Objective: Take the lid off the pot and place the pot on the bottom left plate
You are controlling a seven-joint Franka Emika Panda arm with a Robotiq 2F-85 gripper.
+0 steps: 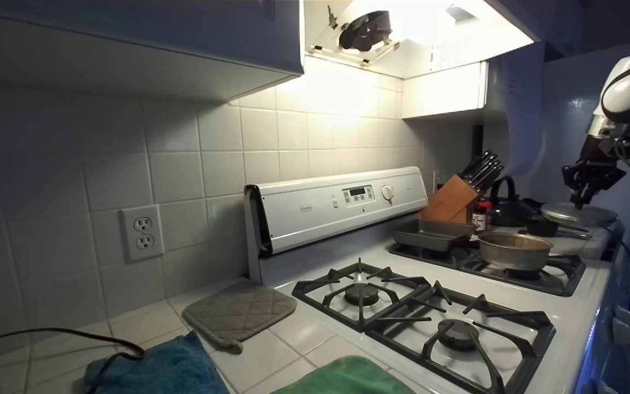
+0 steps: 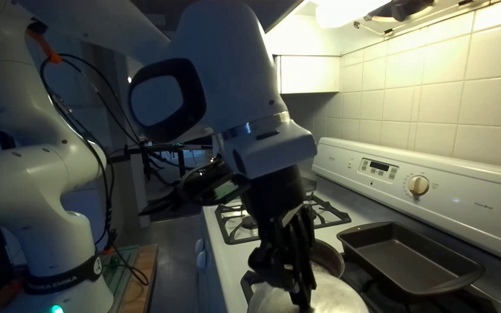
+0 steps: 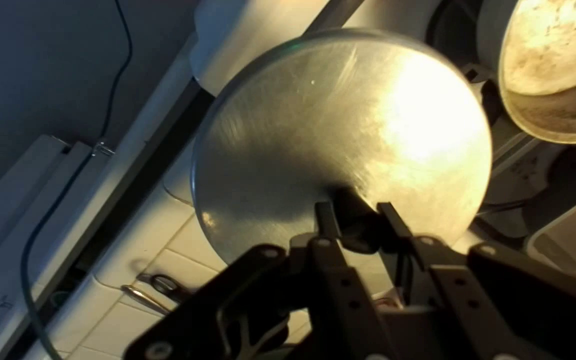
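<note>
The white stove (image 1: pixel 572 312) carries the pot (image 1: pixel 514 251) on its front right grate (image 1: pixel 566 290), as seen facing the control panel (image 1: pixel 320 219), which stands upright behind the pot. The robot arm (image 2: pixel 237 65) is based in front of the pot, opposite the stove, and extends over to the pot's right-hand side. The tiled tabletop (image 1: pixel 301 331) adjoins the stove well to the left of the pot. The bottom left plate (image 1: pixel 459 334), a burner with a black grate and a round dark cap, is located to the left of the pot, in the same front row.

The dark baking pan (image 2: pixel 407 258) is located just behind the pot. The wooden knife block (image 1: pixel 450 202) stands behind the pot and to its right; it holds several black-handled knives (image 1: pixel 482 169). The lid (image 3: pixel 338 115) is off the pot, positioned to the pot's right, and is carried by the pincer (image 3: pixel 356 210). The pot itself sits upright and uncovered; its stained interior is visible in the wrist view.

The pincer is located to the right of the pot, fingertips (image 3: pixel 325 215) drawn narrow, one on each side of the dark knob (image 3: pixel 359 235) of the lid. Grip point: the knob, likewise to the right of the pot.
</note>
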